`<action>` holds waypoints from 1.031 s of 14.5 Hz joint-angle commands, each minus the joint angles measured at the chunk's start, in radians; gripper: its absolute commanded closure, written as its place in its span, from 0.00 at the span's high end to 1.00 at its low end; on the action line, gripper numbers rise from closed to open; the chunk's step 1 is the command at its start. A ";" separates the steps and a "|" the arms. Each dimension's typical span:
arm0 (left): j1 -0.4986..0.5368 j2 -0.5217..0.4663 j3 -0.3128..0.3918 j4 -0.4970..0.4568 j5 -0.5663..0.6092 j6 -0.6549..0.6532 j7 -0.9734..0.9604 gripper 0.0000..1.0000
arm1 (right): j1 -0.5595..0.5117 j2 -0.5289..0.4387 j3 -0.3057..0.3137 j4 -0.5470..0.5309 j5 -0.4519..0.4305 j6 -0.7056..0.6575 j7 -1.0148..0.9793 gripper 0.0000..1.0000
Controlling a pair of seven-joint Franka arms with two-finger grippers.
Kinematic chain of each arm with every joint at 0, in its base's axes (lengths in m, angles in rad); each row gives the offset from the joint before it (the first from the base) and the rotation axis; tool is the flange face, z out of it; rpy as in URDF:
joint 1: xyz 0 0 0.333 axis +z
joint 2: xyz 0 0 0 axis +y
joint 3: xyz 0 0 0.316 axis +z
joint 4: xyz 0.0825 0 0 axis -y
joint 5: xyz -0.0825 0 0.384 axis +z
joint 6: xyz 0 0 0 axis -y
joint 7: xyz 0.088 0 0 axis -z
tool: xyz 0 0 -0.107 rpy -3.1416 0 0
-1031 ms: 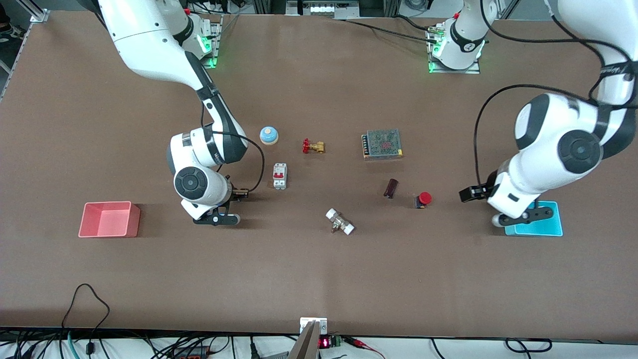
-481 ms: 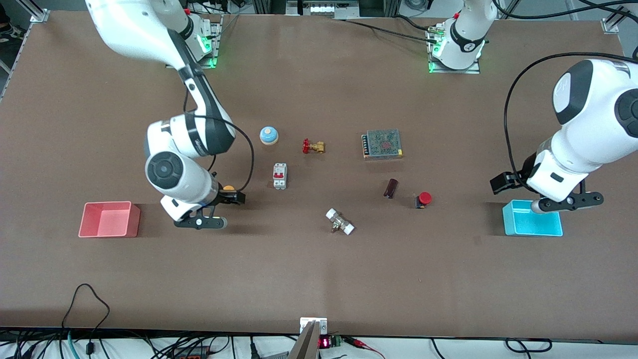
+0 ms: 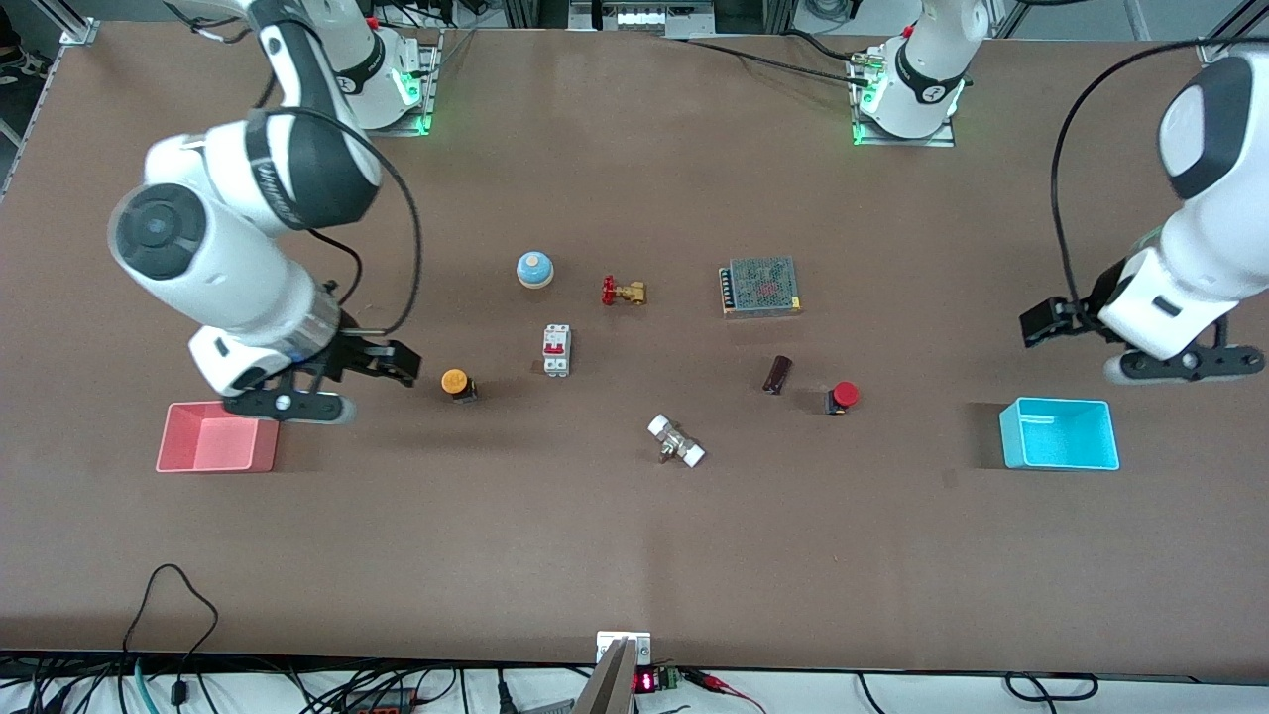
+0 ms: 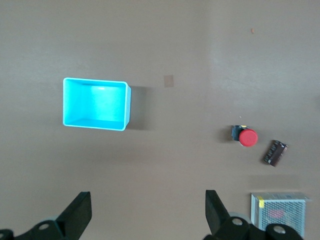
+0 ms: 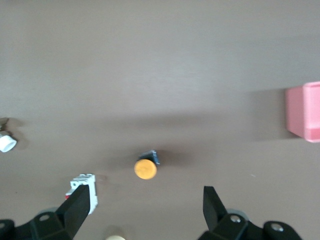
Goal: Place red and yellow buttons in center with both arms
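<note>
On the table's center (image 3: pixel 634 516) the yellow button (image 3: pixel 455 382) and red button (image 3: pixel 844 395) sit free; our right gripper (image 3: pixel 297 392) and left gripper (image 3: pixel 1170 357) hover wide open, empty, so we keep them clear.

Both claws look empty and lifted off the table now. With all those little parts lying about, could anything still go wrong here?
Possibly. The yellow button stands close beside the white breaker, so a nudge could knock either one. The red button lies near the dark cylinder, which could roll if touched. The right gripper and left gripper are open and hang near the pink bin and cyan bin, which a low swing might clip.
</note>
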 commanded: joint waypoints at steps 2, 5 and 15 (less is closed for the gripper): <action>-0.111 -0.115 0.138 -0.029 -0.037 -0.055 0.061 1.00 | -0.009 0.010 -0.061 0.115 0.014 -0.115 -0.016 1.00; -0.110 -0.144 0.140 -0.032 -0.037 -0.072 0.066 1.00 | -0.121 -0.067 -0.031 0.104 0.017 -0.161 -0.047 1.00; -0.096 -0.201 0.137 -0.010 -0.037 -0.147 0.118 1.00 | -0.372 -0.193 0.097 0.051 -0.123 -0.398 -0.357 1.00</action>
